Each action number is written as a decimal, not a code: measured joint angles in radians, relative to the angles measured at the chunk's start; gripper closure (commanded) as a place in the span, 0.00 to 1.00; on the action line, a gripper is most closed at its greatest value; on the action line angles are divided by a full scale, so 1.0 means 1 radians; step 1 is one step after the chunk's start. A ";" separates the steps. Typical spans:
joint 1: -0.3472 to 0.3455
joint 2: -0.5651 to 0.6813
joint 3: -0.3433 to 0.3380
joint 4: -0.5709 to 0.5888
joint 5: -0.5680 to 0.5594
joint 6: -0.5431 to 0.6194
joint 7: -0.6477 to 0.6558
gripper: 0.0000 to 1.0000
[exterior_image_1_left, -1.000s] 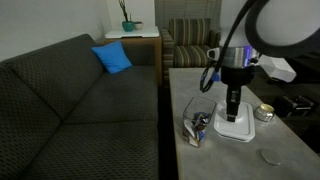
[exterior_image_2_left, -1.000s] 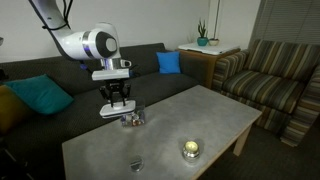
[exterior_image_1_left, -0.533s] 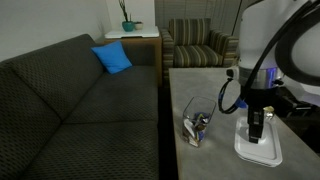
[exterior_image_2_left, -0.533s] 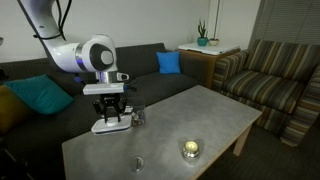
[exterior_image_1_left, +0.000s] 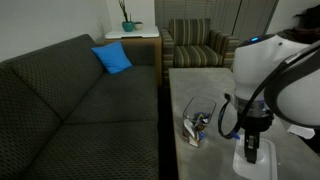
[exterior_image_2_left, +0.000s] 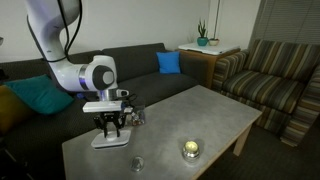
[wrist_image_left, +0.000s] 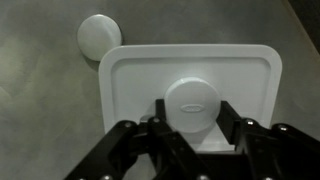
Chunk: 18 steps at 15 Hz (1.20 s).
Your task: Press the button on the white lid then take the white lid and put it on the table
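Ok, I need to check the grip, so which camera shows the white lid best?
Wrist view: the white lid fills the frame from above, jaws closed on its round button. In both exterior views it is only a small white slab, partly hidden beneath the arm.

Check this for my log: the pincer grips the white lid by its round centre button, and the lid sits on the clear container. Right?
One error. The pincer grips the white lid by its round centre button, but the lid is off the clear container: both exterior views show it low over the table, apart from the container.
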 measured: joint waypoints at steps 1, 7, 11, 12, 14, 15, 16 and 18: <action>0.008 0.021 -0.001 0.019 0.000 0.000 0.006 0.71; 0.031 0.135 -0.017 0.139 0.013 0.005 0.095 0.71; 0.025 0.195 -0.035 0.180 0.089 0.034 0.201 0.71; 0.020 0.194 -0.035 0.180 0.120 0.043 0.219 0.71; 0.010 0.195 -0.035 0.183 0.178 0.064 0.263 0.71; 0.006 0.198 -0.035 0.185 0.202 0.076 0.286 0.71; 0.002 0.200 -0.035 0.187 0.222 0.087 0.306 0.71; 0.000 0.202 -0.038 0.192 0.249 0.106 0.339 0.71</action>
